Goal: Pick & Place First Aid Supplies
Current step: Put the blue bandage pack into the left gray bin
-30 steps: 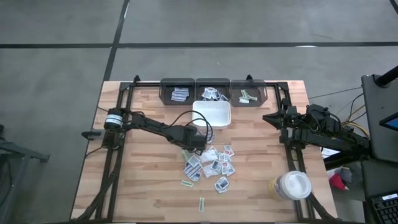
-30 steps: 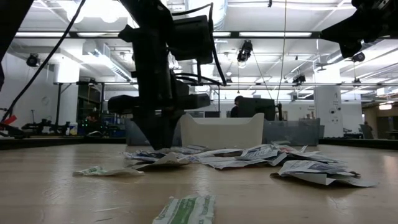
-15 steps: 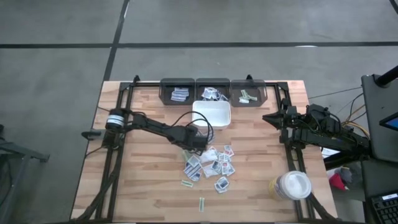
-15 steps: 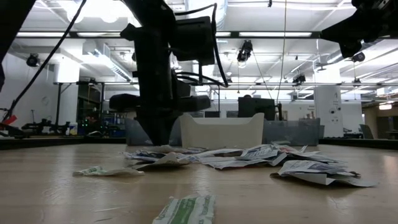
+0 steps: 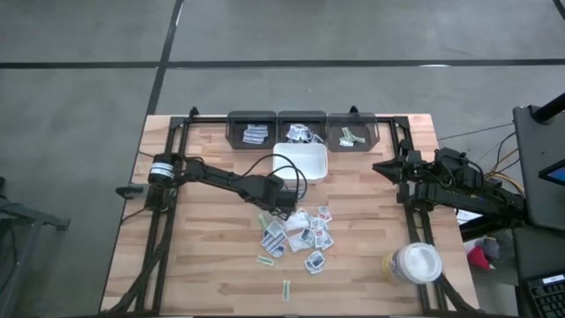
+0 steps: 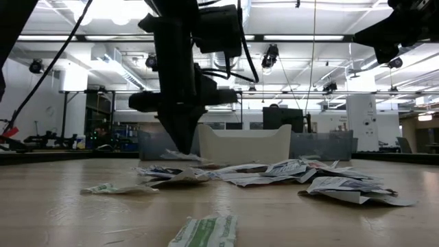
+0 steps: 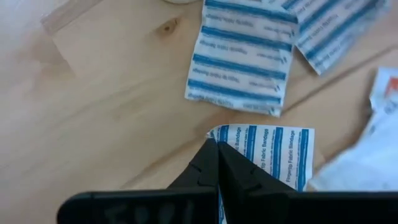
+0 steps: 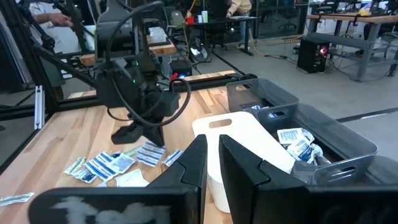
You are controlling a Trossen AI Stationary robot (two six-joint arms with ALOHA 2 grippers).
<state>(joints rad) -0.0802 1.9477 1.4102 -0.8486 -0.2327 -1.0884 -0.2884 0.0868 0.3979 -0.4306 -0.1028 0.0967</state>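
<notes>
One blue-striped bandage packet (image 7: pixel 273 152) sits pinched in the left claw (image 7: pixel 217 155) above the tabletop (image 7: pixel 106 118); right claw (image 5: pixel 381 166) waits aside, nearly clenched, empty.

High view: even, diffuse overhead light, soft short shadows under the arms, no glare on the table (image 5: pixel 194 265). Low view: strongly backlit, ceiling light (image 6: pixel 110 10) blown out in the upper left of the frame, arm reads as a near-black silhouette; green-printed packet (image 6: pixel 206 232) at bottom centre is out of focus. Left wrist view: bright, print on the blue-striped packet (image 7: pixel 242 59) crisp, dark bottom edge soft. Right wrist view: the 2 fingers (image 8: pixel 193 163) blurred at bottom, background sharp.
</notes>
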